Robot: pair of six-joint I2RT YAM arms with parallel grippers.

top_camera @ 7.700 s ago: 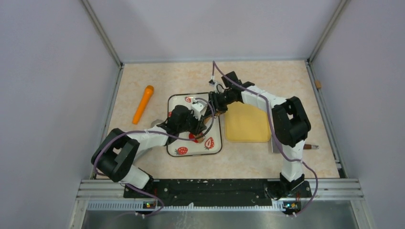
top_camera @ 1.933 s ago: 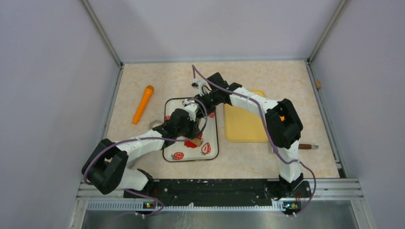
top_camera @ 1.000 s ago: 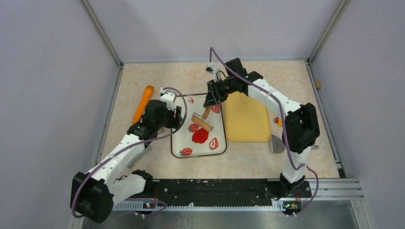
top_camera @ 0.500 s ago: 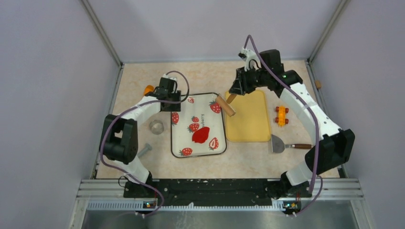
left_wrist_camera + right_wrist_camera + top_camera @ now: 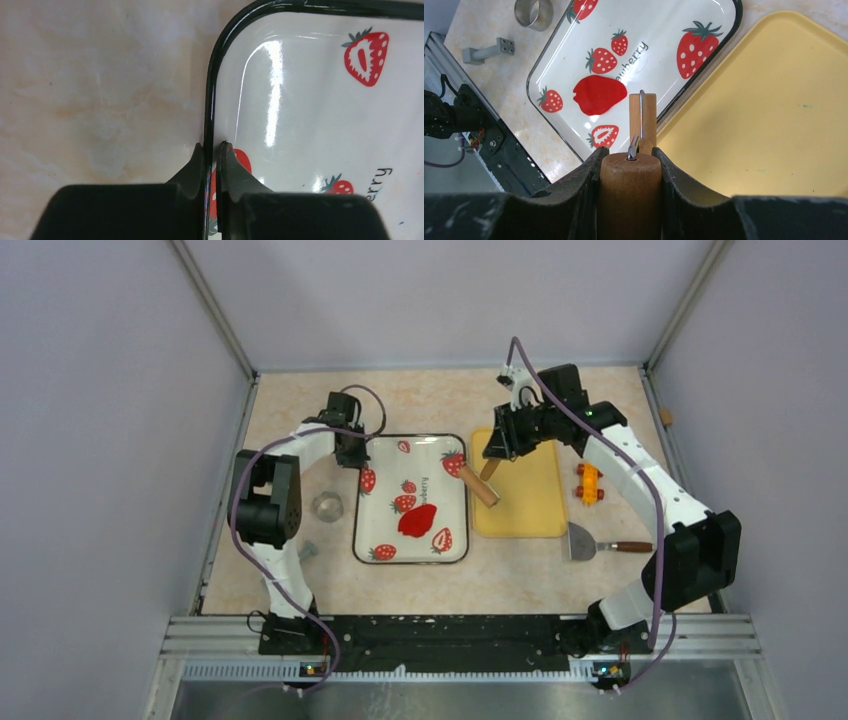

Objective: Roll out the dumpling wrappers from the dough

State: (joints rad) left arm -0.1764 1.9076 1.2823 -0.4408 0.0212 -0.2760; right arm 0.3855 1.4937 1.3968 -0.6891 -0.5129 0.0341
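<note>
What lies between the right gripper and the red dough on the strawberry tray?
The wooden roller that the right gripper holds, then the black rim of the tray and a short stretch of its white floor before the dough. The top view shows this best.

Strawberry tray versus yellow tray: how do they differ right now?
The strawberry tray is white, black-rimmed, and holds the flattened dough; the yellow tray is plain and holds none. The left gripper pinches the strawberry tray's rim; the yellow tray is ungripped. Both are rounded rectangles.
</note>
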